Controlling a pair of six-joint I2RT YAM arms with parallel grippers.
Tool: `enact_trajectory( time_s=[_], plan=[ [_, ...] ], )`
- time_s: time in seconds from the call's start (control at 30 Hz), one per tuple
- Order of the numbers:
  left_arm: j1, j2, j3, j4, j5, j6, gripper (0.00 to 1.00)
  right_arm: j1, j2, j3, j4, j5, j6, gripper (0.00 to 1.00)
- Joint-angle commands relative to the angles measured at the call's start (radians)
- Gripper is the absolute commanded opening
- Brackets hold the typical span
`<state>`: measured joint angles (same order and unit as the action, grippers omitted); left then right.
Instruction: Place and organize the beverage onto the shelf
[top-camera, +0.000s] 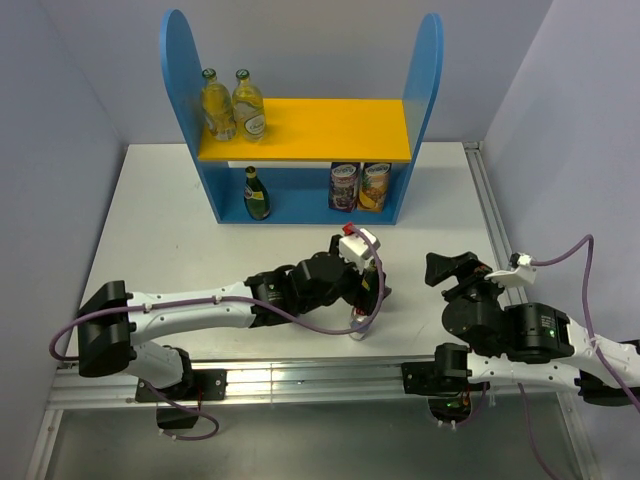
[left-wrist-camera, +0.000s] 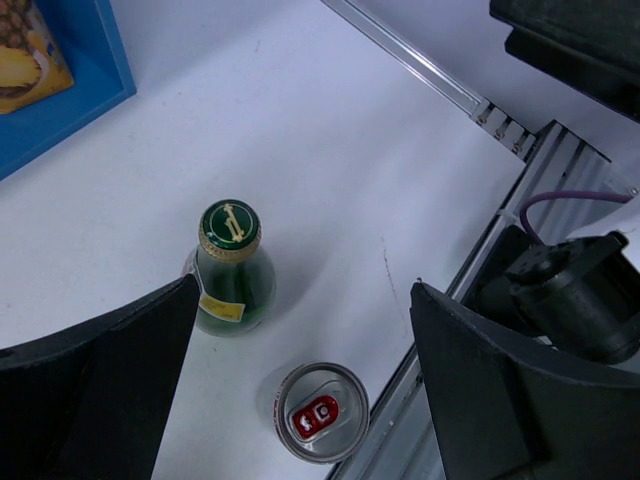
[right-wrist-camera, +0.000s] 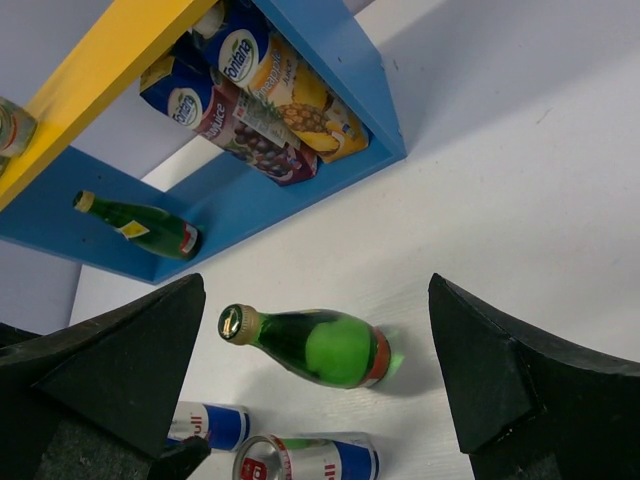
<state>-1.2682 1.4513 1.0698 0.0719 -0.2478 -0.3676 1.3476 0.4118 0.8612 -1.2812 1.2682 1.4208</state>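
The blue shelf (top-camera: 425, 70) holds two pale-yellow bottles (top-camera: 232, 104) at the left of its yellow upper board. One dark green bottle (top-camera: 257, 193) stands on the lower tier, and also shows in the right wrist view (right-wrist-camera: 140, 225). My left gripper (top-camera: 370, 290) hangs open over a second green bottle (left-wrist-camera: 232, 270) and a blue-silver can (left-wrist-camera: 322, 412), both upright on the table. The bottle stands beside the left finger (left-wrist-camera: 110, 380). My left gripper (left-wrist-camera: 305, 290) holds nothing. My right gripper (right-wrist-camera: 318, 285) is open and empty. It faces the green bottle (right-wrist-camera: 320, 345) and two cans (right-wrist-camera: 310, 460).
Two fruit-printed juice cartons (top-camera: 358, 187) stand at the right of the lower tier. The table's metal rail (left-wrist-camera: 480, 110) runs close in front of the can. My right arm (top-camera: 520, 335) rests at the near right of the table.
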Motion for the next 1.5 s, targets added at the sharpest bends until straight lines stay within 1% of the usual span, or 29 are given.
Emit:
enact_trajectory(
  time_s=[0.0, 0.13, 0.37, 0.4, 0.57, 0.7, 0.73, 0.8, 0.83, 0.9, 0.93, 1.0, 1.03, 1.13, 1.2, 1.23, 1.47],
  plan=[
    [-0.011, 0.012, 0.019, 0.074, -0.056, 0.024, 0.93, -0.005, 0.013, -0.001, 0.002, 0.046, 0.009, 1.0],
    [-0.013, 0.044, 0.018, 0.106, -0.096, 0.035, 0.93, -0.004, -0.004, 0.001, -0.003, 0.04, 0.007, 1.0],
    [-0.013, 0.138, 0.059, 0.12, -0.185, 0.056, 0.92, -0.004, -0.06, -0.011, 0.045, 0.023, -0.045, 1.0],
    [-0.013, 0.144, 0.065, 0.127, -0.214, 0.058, 0.92, -0.005, -0.067, -0.014, 0.049, 0.023, -0.054, 1.0],
    [-0.013, 0.185, 0.065, 0.183, -0.281, 0.073, 0.91, -0.005, -0.076, -0.025, 0.098, 0.011, -0.108, 1.0],
    [-0.013, 0.215, 0.078, 0.207, -0.335, 0.078, 0.89, -0.005, -0.068, -0.025, 0.097, 0.007, -0.114, 1.0],
    [-0.013, 0.221, 0.078, 0.212, -0.335, 0.079, 0.86, -0.005, -0.068, -0.025, 0.097, 0.008, -0.112, 1.0],
    [-0.011, 0.236, 0.082, 0.223, -0.338, 0.079, 0.78, -0.005, -0.07, -0.027, 0.1, 0.007, -0.117, 1.0],
    [-0.01, 0.241, 0.085, 0.226, -0.332, 0.081, 0.7, -0.005, -0.071, -0.028, 0.103, 0.007, -0.121, 1.0],
    [-0.007, 0.257, 0.094, 0.224, -0.331, 0.075, 0.61, -0.005, -0.079, -0.031, 0.115, 0.005, -0.135, 1.0],
    [-0.007, 0.262, 0.096, 0.224, -0.328, 0.073, 0.48, -0.005, -0.083, -0.033, 0.117, 0.007, -0.134, 1.0],
    [-0.005, 0.273, 0.101, 0.226, -0.334, 0.065, 0.37, -0.005, -0.09, -0.037, 0.126, 0.002, -0.144, 1.0],
    [-0.005, 0.274, 0.101, 0.226, -0.334, 0.064, 0.25, -0.007, -0.093, -0.039, 0.131, 0.002, -0.151, 1.0],
    [-0.003, 0.276, 0.099, 0.229, -0.34, 0.056, 0.14, -0.005, -0.096, -0.042, 0.137, 0.0, -0.157, 0.99],
    [-0.003, 0.274, 0.093, 0.232, -0.343, 0.053, 0.12, -0.005, -0.096, -0.041, 0.138, -0.001, -0.158, 0.99],
    [-0.003, 0.274, 0.093, 0.235, -0.346, 0.053, 0.01, -0.005, -0.096, -0.042, 0.138, 0.0, -0.158, 0.99],
    [-0.003, 0.23, 0.084, 0.215, -0.406, 0.073, 0.0, -0.005, -0.088, -0.044, 0.158, -0.004, -0.184, 0.99]
  ],
)
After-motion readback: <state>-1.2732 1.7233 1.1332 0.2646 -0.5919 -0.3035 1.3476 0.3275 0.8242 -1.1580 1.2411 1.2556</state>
